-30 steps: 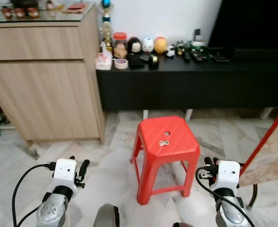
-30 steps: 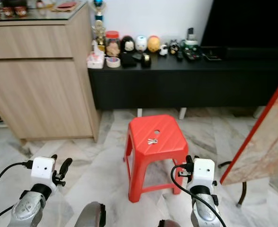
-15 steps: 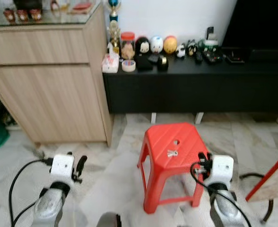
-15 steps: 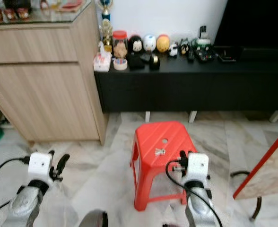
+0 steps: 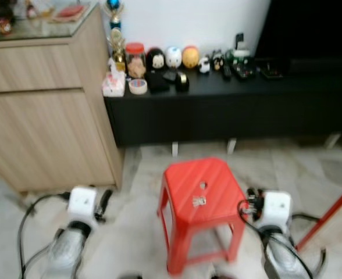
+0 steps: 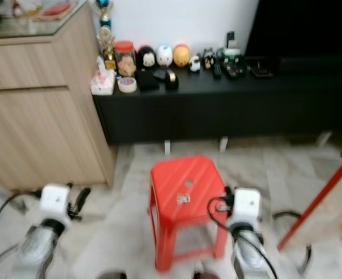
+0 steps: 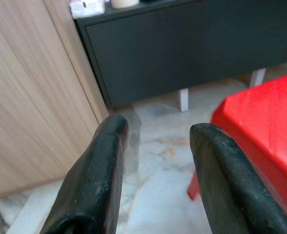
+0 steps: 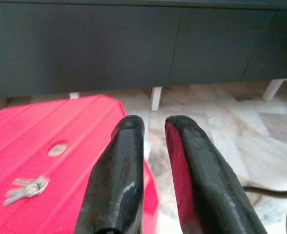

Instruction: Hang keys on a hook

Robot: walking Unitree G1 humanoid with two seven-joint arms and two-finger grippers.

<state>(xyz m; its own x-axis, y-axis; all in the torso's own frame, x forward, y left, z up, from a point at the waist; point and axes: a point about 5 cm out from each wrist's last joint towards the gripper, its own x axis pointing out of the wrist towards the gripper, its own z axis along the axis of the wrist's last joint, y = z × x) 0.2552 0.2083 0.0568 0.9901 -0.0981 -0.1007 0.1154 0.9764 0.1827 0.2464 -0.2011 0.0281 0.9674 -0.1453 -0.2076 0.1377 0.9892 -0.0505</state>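
A small bunch of silver keys [image 5: 199, 201] lies on top of a red plastic stool [image 5: 182, 180], just below the hole in its seat. The stool stands on the marble floor straight ahead. My right gripper [image 5: 250, 201] hangs low beside the stool's right edge. In the right wrist view its fingers [image 8: 121, 161] are close together with nothing between them, and the keys [image 8: 25, 189] lie off to one side of them. My left gripper [image 5: 103, 199] hangs low to the left of the stool and is open [image 7: 155, 131], holding nothing.
A black low console [image 5: 235, 107] runs along the wall behind the stool, carrying figurines, a jar and a tape roll. A tall wooden cabinet [image 5: 43, 116] stands at the left. A red-edged board [image 5: 334, 206] leans at the right, with a cable on the floor near it.
The whole picture has shifted and blurred, so the camera has moved. The stool with the keys now sits slightly lower and more between the two grippers. The keys have not moved on the seat.
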